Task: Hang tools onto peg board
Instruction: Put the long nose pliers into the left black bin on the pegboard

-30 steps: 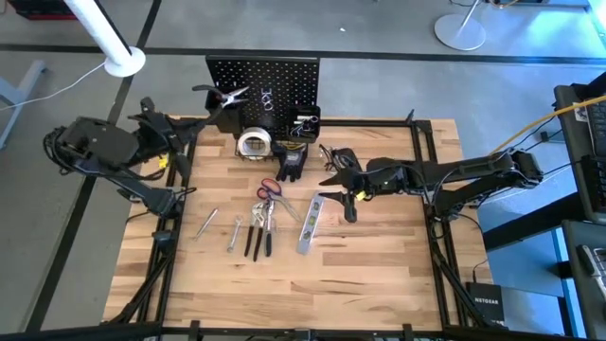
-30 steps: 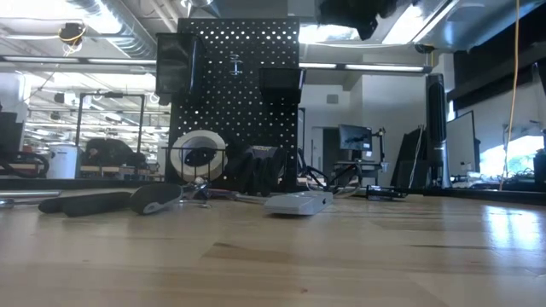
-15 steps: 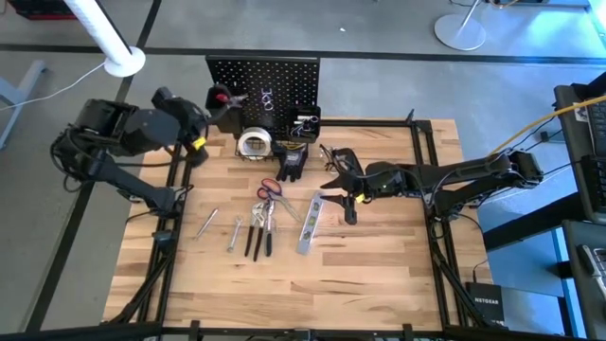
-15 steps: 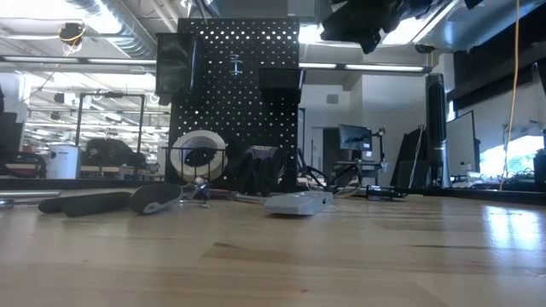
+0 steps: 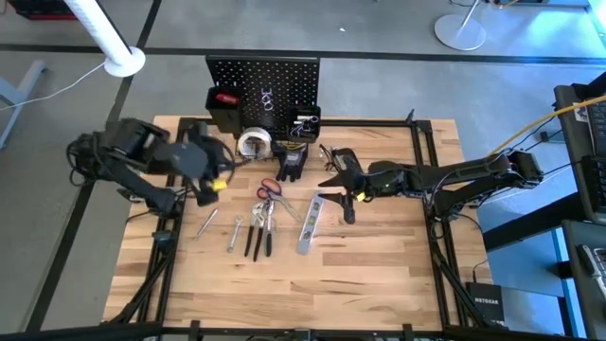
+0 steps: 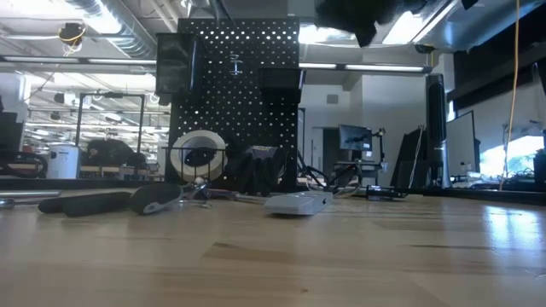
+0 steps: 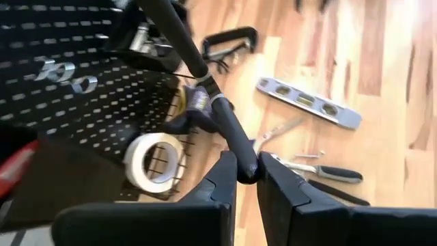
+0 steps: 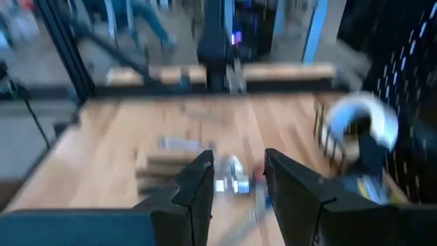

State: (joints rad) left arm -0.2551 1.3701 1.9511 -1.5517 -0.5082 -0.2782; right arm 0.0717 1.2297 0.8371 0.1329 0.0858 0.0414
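Note:
The peg board (image 5: 265, 80) stands upright at the table's far edge. Red-handled pliers (image 5: 225, 98) lie in its left black bin. On the table in front of it rest a tape roll (image 5: 253, 143), black gloves (image 5: 292, 163), scissors (image 5: 269, 189), black-handled pliers (image 5: 258, 232), a silver level (image 5: 310, 223) and a C-clamp (image 7: 229, 42). My left gripper (image 7: 247, 179) hangs shut above the table's left part, near the tape roll. My right gripper (image 5: 333, 185) stands open above the table, right of the gloves, with nothing between its fingers (image 8: 198, 184). My left gripper: a black bar (image 7: 218, 113) runs slanting through the left wrist view down to the fingertips. The fingers hide its end, and I cannot tell whether they touch it.
Two silver wrenches (image 5: 206, 223) lie left of the pliers. A wire basket (image 5: 305, 123) is at the board's lower left and a second bin hangs on the board's right side. The black table frame (image 5: 431, 189) runs along the edges. The near half of the wooden top (image 5: 303, 284) carries no tools.
My left gripper has drawn back from the peg board's left bin toward the table's near edge and its middle, and it has tipped downward. The red-handled pliers stay behind in the bin.

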